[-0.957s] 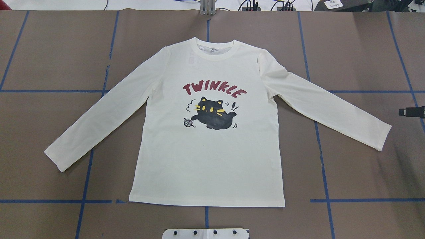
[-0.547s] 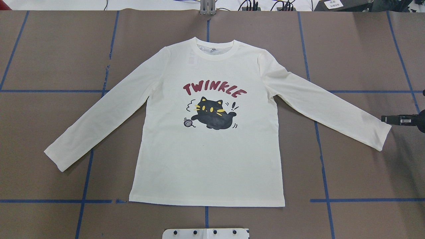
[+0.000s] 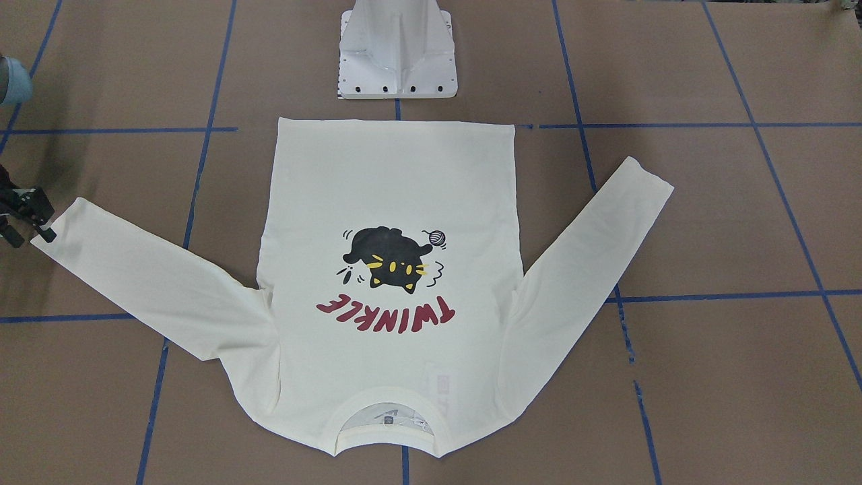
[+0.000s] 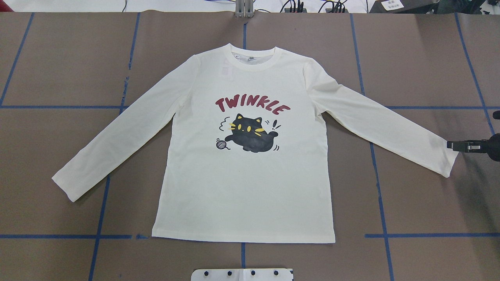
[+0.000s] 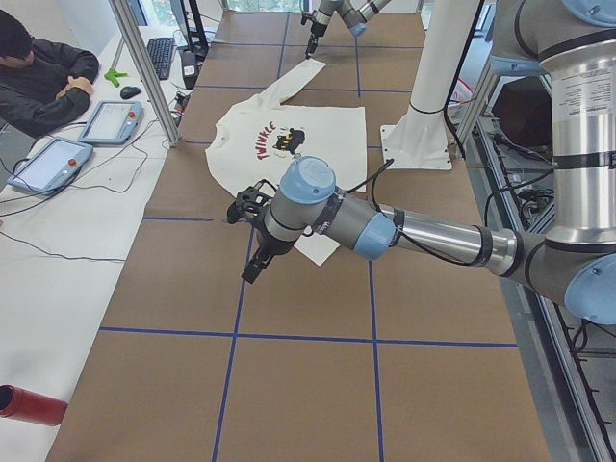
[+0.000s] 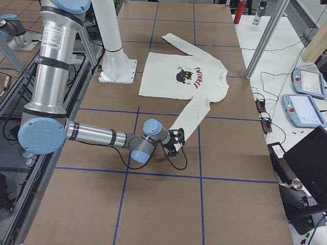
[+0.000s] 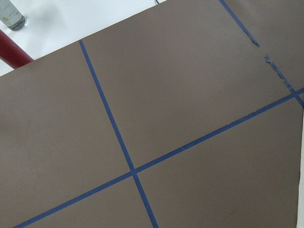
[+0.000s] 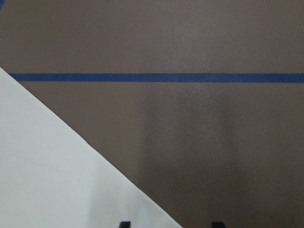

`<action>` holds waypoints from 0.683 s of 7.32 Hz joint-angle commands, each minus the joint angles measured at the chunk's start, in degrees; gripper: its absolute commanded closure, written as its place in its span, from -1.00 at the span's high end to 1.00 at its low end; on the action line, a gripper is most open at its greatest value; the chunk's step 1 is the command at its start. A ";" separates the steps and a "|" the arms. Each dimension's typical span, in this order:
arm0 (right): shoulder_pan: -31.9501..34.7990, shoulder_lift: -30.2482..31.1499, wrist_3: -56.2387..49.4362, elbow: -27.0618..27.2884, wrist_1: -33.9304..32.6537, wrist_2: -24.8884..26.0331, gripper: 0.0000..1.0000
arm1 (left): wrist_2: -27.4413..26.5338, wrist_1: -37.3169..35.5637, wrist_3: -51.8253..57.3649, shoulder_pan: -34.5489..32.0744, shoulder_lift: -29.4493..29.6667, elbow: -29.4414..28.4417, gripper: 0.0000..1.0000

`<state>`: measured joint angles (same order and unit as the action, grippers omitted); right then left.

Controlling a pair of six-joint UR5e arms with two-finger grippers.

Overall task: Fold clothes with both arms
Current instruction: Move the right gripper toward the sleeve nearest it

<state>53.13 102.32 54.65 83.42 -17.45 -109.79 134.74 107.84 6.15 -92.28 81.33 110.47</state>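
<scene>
Brown table (image 4: 58, 58) gridded with blue tape lines (image 4: 383, 203). The cream long-sleeved shirt (image 4: 250, 187) lies flat in the middle of it, print side up, with the black cat and red TWINKLE showing. The collar points away from the robot, the hem sits just in front of the white pedestal (image 3: 397, 67), and both sleeves are spread out and angled toward the robot's side.

The left arm (image 5: 433, 236) reaches out high over the table on the shirt's left side. The right arm (image 6: 97, 135) is stretched out low toward the other sleeve. A person (image 5: 38, 87) sits at the bench beyond the table edge.

The right gripper (image 4: 451, 145) is at the cuff (image 4: 445, 160) of the right sleeve. It's spread: the wrist view shows two fingertips (image 8: 125, 225) apart, one over cloth and one over bare table, with the cuff's edge running between them. It looks like it's down at cloth level, but contact is hard to confirm.

The left gripper (image 5: 253, 260) hangs above the table near the left sleeve's end. It's only seen from the side, so I can't tell whether it's spread or closed.
</scene>
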 commanded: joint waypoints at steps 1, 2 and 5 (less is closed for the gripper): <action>-0.22 0.07 0.01 -0.28 -0.04 0.01 0.25 | 0.09 0.00 0.00 0.00 -0.03 0.00 1.00; -0.31 0.07 0.01 -0.28 -0.04 0.01 0.09 | 0.09 0.00 0.09 0.00 -0.03 -0.08 1.00; -0.83 0.07 0.01 -0.37 -0.04 0.10 -1.00 | 0.18 0.00 0.09 0.00 -0.03 0.00 1.00</action>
<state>52.56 102.39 54.67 83.09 -17.49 -109.76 134.84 107.84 6.24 -92.29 81.30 110.44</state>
